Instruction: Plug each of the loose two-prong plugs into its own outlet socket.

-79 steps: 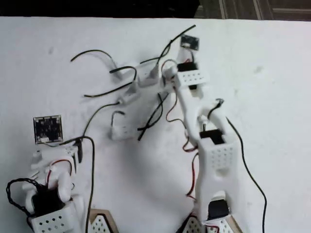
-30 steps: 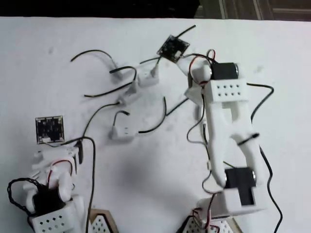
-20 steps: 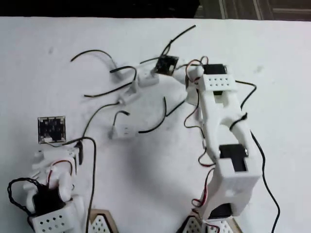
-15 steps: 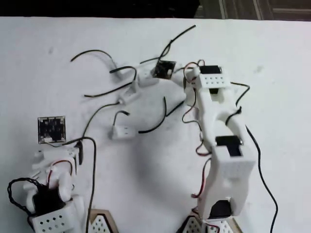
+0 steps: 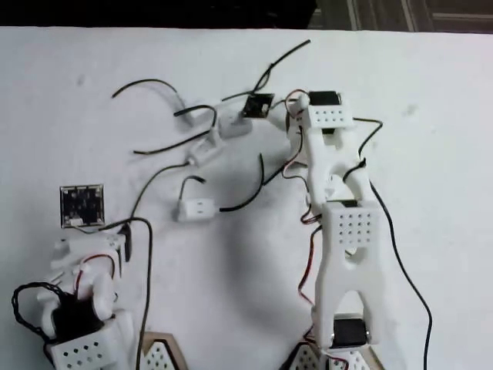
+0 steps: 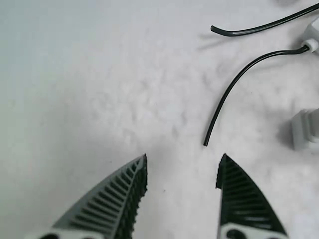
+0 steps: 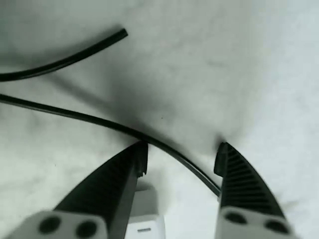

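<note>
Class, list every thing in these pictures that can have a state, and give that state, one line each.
Left claw: open, empty, above the table.
Right claw: open, astride a slack black cable.
Near white connector: lying alone on the table, plug and socket mated.
Middle white connector: lying flat; mated or not, cannot tell.
Far white connector: lying on the table, ungripped.
</note>
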Controlling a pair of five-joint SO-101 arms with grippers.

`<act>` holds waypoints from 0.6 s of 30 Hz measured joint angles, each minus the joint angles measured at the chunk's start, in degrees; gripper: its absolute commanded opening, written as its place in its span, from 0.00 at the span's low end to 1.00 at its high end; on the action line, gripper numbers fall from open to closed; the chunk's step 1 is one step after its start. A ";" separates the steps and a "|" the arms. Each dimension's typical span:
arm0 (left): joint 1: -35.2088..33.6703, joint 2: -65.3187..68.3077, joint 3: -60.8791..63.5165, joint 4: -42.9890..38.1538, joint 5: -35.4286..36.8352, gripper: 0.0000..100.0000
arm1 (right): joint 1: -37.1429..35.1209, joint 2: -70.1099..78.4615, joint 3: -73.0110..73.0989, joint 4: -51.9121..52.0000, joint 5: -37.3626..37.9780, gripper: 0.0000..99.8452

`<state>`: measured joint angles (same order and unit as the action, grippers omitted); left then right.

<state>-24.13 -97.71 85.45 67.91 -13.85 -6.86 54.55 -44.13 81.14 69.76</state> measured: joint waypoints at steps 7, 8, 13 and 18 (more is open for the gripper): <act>0.00 0.00 0.09 0.00 0.00 0.23 | -0.35 7.65 -11.96 4.48 0.00 0.01; 0.00 0.00 0.09 0.00 0.00 0.23 | -0.35 8.26 -13.45 5.54 0.00 0.02; 0.00 0.00 0.35 0.00 0.00 0.23 | -0.79 9.85 -21.89 10.81 -4.75 0.02; 0.00 0.00 0.62 -0.44 0.00 0.23 | -1.85 10.73 -34.20 15.91 -9.32 0.02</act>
<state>-24.13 -97.71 86.07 67.47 -13.85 -8.70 65.27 -78.33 97.05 60.44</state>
